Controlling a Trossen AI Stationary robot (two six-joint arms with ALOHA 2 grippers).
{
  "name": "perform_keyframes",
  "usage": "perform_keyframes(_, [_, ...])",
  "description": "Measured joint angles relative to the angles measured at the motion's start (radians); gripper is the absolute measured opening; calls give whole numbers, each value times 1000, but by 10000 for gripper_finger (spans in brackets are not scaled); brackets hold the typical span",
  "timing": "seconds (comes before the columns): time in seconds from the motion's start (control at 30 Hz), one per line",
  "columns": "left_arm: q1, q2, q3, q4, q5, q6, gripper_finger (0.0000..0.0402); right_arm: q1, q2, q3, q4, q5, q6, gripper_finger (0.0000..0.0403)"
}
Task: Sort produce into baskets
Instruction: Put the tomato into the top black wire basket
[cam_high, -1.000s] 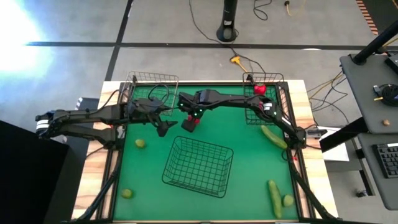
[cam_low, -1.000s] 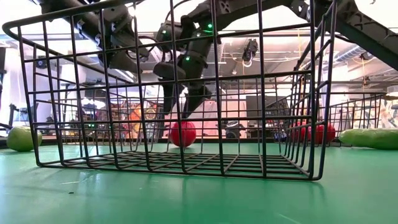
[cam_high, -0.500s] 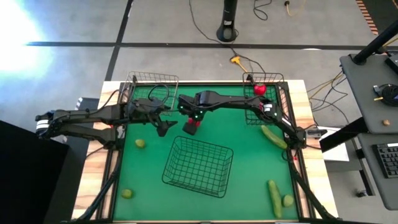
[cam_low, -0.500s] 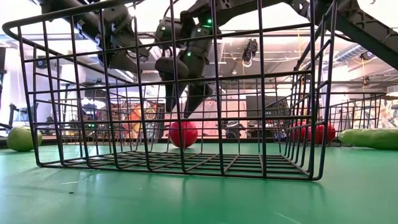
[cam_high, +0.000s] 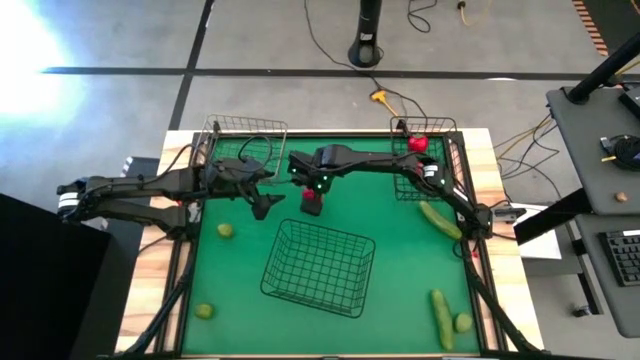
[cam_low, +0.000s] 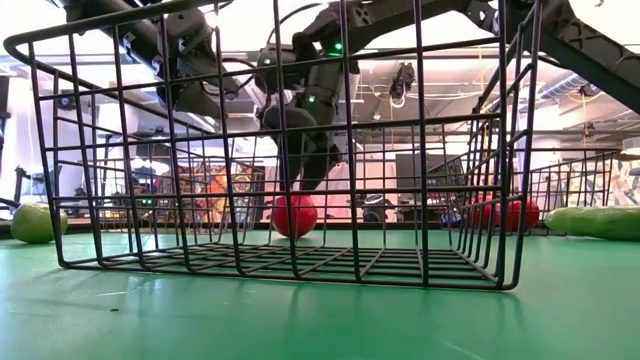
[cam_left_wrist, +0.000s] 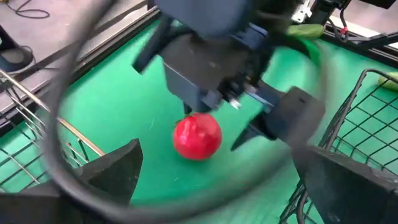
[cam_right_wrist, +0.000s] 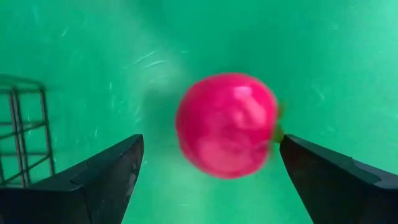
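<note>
From above, the right tool (cam_high: 313, 203) hangs over a red tomato (cam_high: 314, 210) on the green desk (cam_high: 400, 260), just beyond the far edge of the large basket (cam_high: 318, 268), which sits mid-desk. The left tool (cam_high: 262, 206) waits just left of it, above bare mat; whether its fingers are parted is not clear here. A lime (cam_high: 226, 231) lies left of the large basket, another lime (cam_high: 204, 311) at the near left corner, a third lime (cam_high: 463, 322) at the near right beside a cucumber (cam_high: 441, 318), and a second cucumber (cam_high: 439, 220) lies along the right side. A small basket (cam_high: 244, 140) stands at the far left corner, and another small basket (cam_high: 428, 138) at the far right holds a red tomato (cam_high: 417, 144). The low view looks through the large basket's wire walls (cam_low: 270, 150), which stand in front of everything: the tomato (cam_low: 295, 215) sits on the mat behind it with the right tool (cam_low: 305, 165) directly above, apart from it, and red produce (cam_low: 505, 212) shows in the far right basket, which the overhead view shows less fully. The left wrist view shows the tomato (cam_left_wrist: 197, 137) beneath the right arm's tool (cam_left_wrist: 239, 118), with the left arm's own fingers (cam_left_wrist: 109, 171) spread wide. The right wrist view shows that tool's fingers (cam_right_wrist: 93, 180) open on either side of the tomato (cam_right_wrist: 227, 124), not touching it.
</note>
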Motion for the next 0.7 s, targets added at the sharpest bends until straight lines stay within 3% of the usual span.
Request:
perform_keyframes(0.43, [0,0,0,6,1,1,396,28,3,-94,113,78,-63,364])
perform_keyframes(0.7, [0,0,0,7,0,1,396,28,3,-96,116,106,-53,294])
